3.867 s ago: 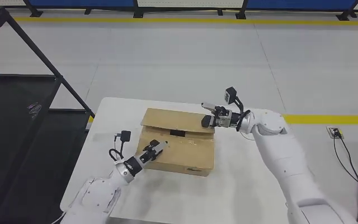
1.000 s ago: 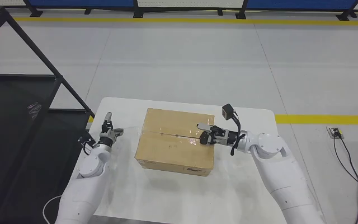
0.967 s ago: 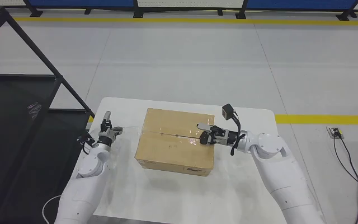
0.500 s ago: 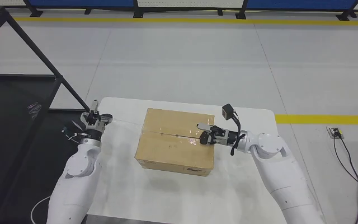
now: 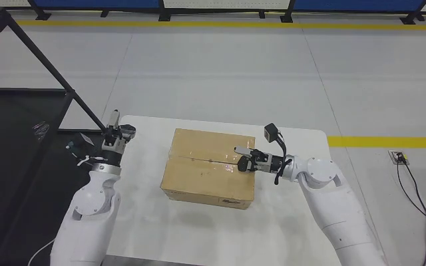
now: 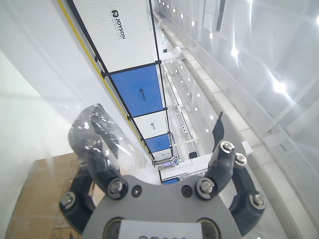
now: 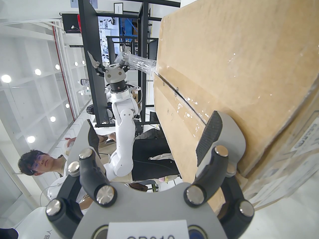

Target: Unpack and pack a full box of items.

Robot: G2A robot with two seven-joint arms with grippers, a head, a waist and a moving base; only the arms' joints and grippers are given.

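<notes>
White table (image 5: 286, 213), box (image 5: 208, 174) at centre, flaps shut. Right gripper (image 7: 152, 130): spread wide, one finger on lid. Left gripper (image 6: 157, 121): spread wide, tape (image 7: 138, 62) from seam clinging to one finger. Handling: pull up and away to the left, box pinned.

The right claw (image 7: 151, 131), jaws wide apart, has one jaw on the cardboard box (image 7: 236, 50) beside its seam.

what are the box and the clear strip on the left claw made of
Box: seemingly cardboard, matte brown, with a flap seam across its top. Clear strip: probably thin plastic tape or film, glossy; it is see-through, crinkled and glinting, clinging to one finger of the left claw.
</notes>
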